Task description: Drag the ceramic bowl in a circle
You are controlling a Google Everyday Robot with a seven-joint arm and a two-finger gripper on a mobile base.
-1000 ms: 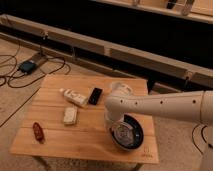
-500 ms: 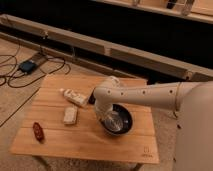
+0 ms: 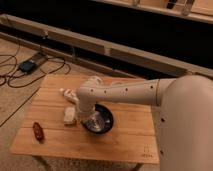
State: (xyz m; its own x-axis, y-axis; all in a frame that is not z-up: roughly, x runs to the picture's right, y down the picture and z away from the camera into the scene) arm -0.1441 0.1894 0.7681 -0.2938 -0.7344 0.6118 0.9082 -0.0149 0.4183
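The ceramic bowl (image 3: 100, 120) is round, dark and glossy with pale glints inside. It sits on the wooden table (image 3: 125, 142) near the middle. My white arm reaches in from the right and bends down over the bowl. My gripper (image 3: 91, 118) is down at the bowl's left part, inside or on its rim. The arm hides the bowl's far-left rim.
A pale packet (image 3: 69, 115) lies just left of the bowl. A white bottle (image 3: 66, 93) lies behind it, partly hidden by the arm. A red object (image 3: 38, 131) lies near the front left corner. Cables and a black box (image 3: 27, 65) are on the floor to the left.
The bowl has slid from the front right of the table to the left and a little back, with the gripper. The arm has swung left over the table.
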